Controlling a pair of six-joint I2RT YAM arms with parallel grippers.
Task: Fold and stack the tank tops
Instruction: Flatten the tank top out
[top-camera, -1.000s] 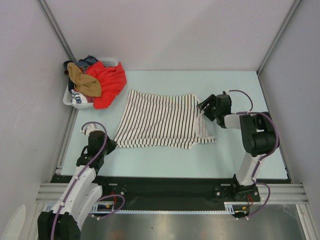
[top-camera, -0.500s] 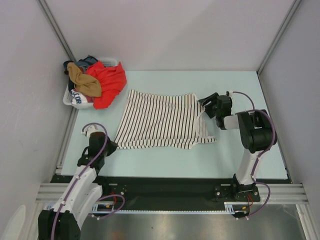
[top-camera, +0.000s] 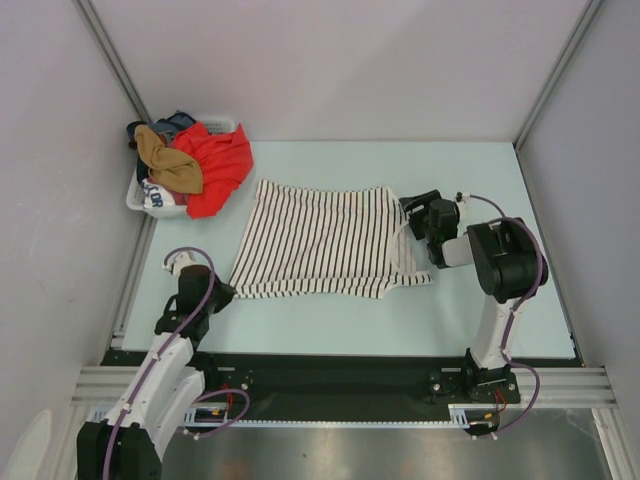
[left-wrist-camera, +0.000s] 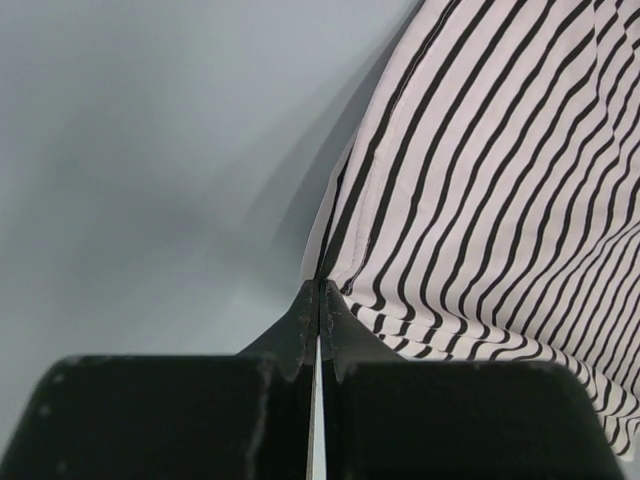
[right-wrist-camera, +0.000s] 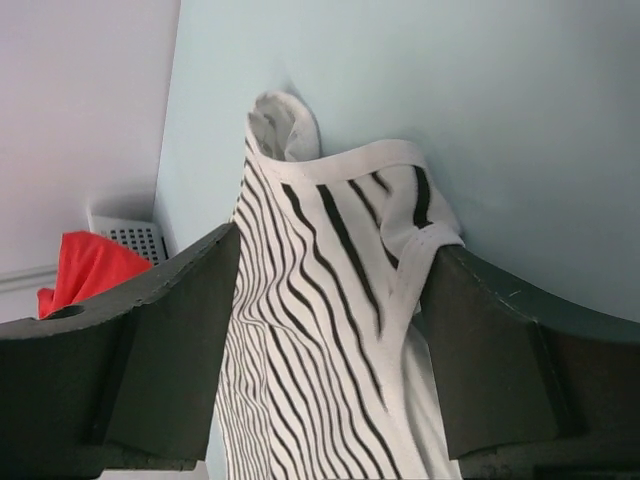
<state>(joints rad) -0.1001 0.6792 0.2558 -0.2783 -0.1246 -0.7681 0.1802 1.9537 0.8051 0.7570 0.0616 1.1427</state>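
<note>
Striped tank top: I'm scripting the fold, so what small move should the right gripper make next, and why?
Probably close the right gripper on the bunched strap end of the striped tank top. It stands open with a finger on each side of that cloth, holding nothing, while the left gripper looks shut on the near left corner.

You can read only one piece of print: dark capitals that look like "LOR" on a white cloth (top-camera: 152, 196) at the near corner of the laundry basket (top-camera: 224, 123). The other clothes cover the start of the word, so you cannot tell the rest.
</note>
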